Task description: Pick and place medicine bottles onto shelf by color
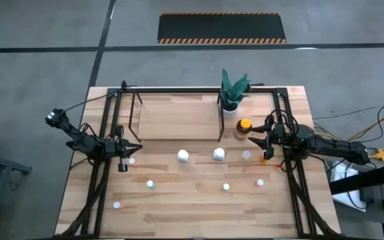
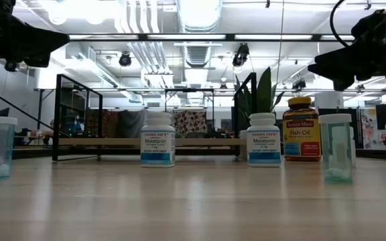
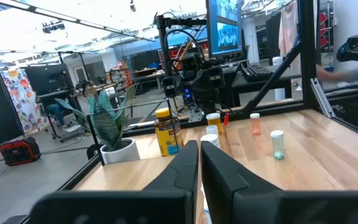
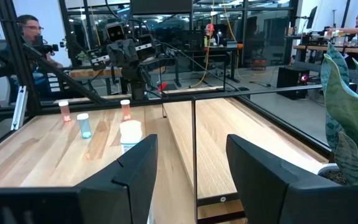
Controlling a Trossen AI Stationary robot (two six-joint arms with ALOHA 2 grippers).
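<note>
Left gripper (image 1: 131, 151) clenched, empty; right gripper (image 1: 262, 148) released, seemingly nearest amber bottle (image 1: 243, 128), upright just beside jaws, shelfward.

The room was brightly and evenly lit from overhead. Ceiling lights (image 2: 200, 12) blew out to white glare in the low view, and the arms there showed as dark silhouettes against them. The tabletop (image 1: 199, 200) lay in soft light with only faint shadows beside the bottles (image 1: 183, 156). Its near stretch at table height was blurred. Windows behind glared pale in the left wrist view.
</note>
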